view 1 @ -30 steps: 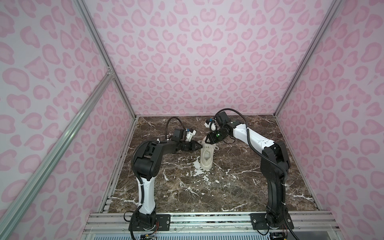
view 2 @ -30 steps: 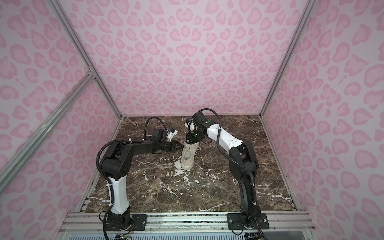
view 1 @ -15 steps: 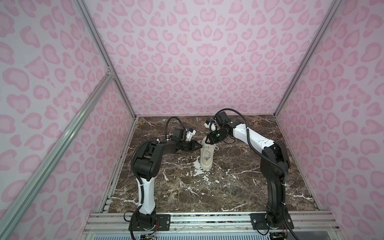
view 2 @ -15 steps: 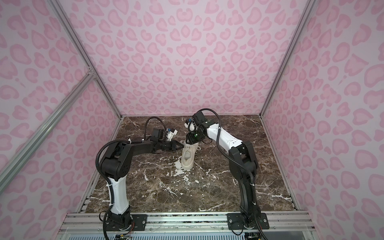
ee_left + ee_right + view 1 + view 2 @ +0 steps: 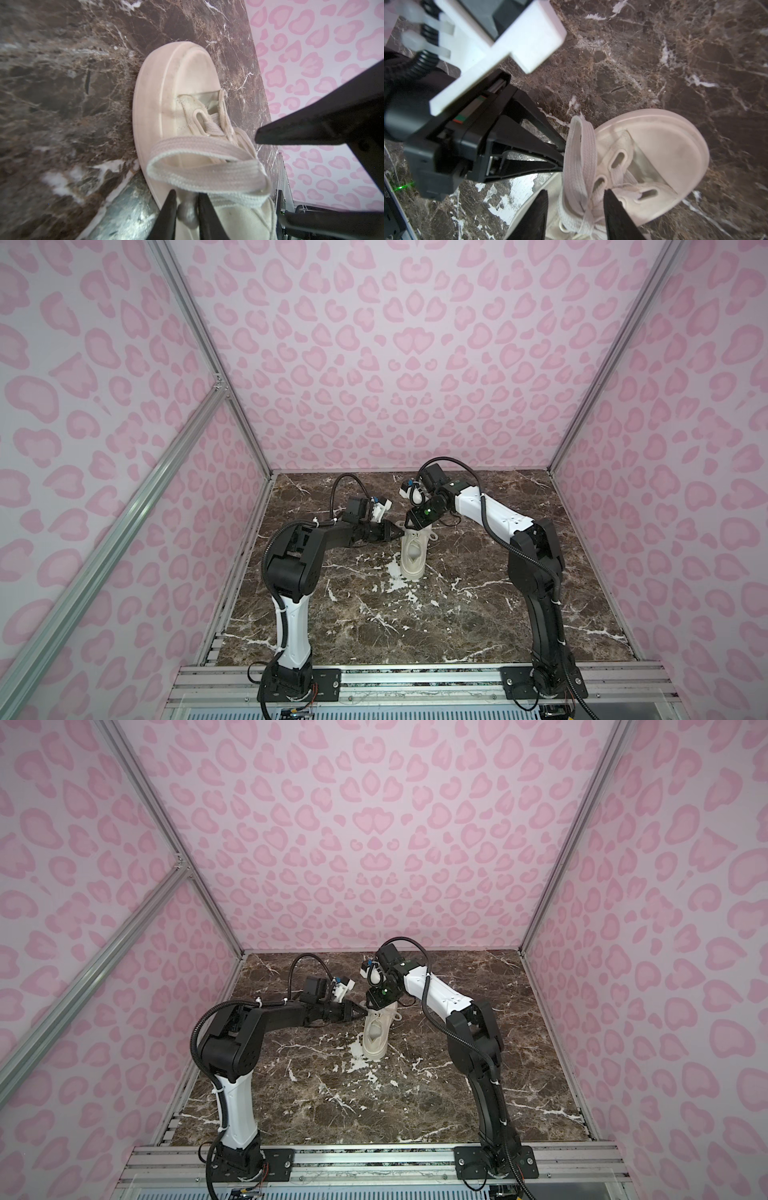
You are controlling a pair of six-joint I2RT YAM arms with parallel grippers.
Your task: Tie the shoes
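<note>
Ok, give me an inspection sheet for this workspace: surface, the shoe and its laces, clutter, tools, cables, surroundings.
Surface: dark marble tabletop with white veining.
Job's things: one cream sneaker upright, mid-table; lace loop pulled out to its side.
Clutter: nothing seen.
Tools: left tool part open at the lace loop; right tool open, straddling the loop's base.
Cables: black cables arch over both wrists, clear of the sneaker.
Surroundings: pink leopard-print walls; aluminium frame.
</note>
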